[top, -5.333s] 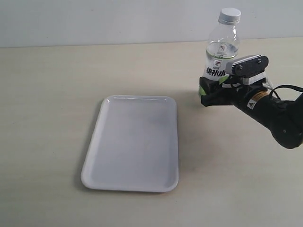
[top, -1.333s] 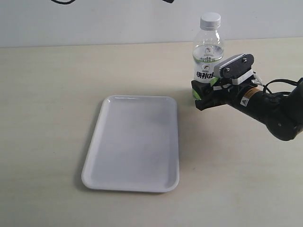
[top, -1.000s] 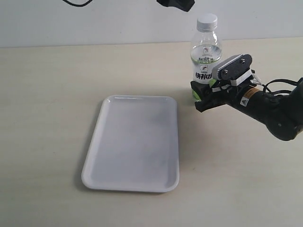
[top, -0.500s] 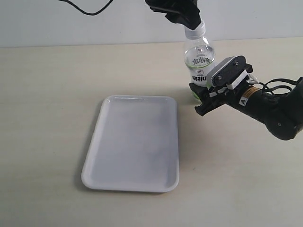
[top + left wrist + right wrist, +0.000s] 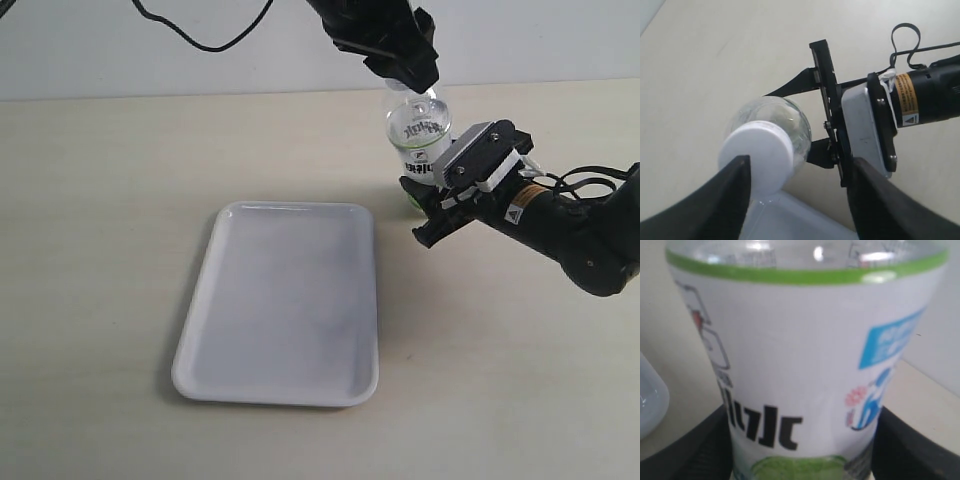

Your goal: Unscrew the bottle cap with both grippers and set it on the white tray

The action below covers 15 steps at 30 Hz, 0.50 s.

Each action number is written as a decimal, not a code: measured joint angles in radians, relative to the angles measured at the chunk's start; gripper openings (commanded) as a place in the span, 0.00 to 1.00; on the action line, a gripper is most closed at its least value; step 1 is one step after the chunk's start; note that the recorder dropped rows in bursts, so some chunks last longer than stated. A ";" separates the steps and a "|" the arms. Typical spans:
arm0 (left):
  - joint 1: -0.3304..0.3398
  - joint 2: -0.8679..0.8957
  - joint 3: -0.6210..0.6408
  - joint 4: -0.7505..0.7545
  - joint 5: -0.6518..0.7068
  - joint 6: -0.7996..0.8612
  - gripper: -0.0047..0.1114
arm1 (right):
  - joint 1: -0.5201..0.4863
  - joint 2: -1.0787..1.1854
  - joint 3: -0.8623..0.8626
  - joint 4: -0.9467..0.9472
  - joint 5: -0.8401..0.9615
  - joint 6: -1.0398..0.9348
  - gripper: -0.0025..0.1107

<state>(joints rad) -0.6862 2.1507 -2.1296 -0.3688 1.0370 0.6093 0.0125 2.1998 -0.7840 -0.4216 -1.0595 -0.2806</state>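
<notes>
**Cap about to be gripped:** The left gripper is set over the bottle cap with its jaws apart and straddling it. The cap sits close against one finger and a wide gap is left to the other, so nothing is clamped yet.

Below it, the bottle is held low on its label by the right gripper, whose jaws are closed against both sides. In the exterior view the neck is tipped slightly toward eleven o'clock.

The step in hand is judged to be the seating of the upper jaws on the cap; unscrewing is not yet begun. The next move is judged to call for centring over the cap, a firm close on its side, and a twist against the steady lower grip.

The white tray is laid at about eight o'clock of the bottle, its nearest corner close to the right gripper, so only a short carry is needed. Open table is left at nine and six o'clock. The table's far edge, at twelve o'clock, runs just behind the bottle.
</notes>
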 measured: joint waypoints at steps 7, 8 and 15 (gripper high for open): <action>0.000 0.000 0.000 0.002 -0.027 0.000 0.53 | 0.000 0.000 0.000 0.000 0.000 -0.017 0.02; 0.000 0.001 0.000 0.002 -0.027 0.000 0.53 | 0.000 0.000 0.000 0.000 0.000 -0.018 0.02; 0.000 0.005 0.000 0.002 -0.031 0.000 0.53 | 0.000 0.000 0.000 0.000 0.000 -0.021 0.02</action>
<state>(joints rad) -0.6862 2.1557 -2.1296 -0.3668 1.0058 0.6093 0.0129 2.1998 -0.7840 -0.4216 -1.0595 -0.3013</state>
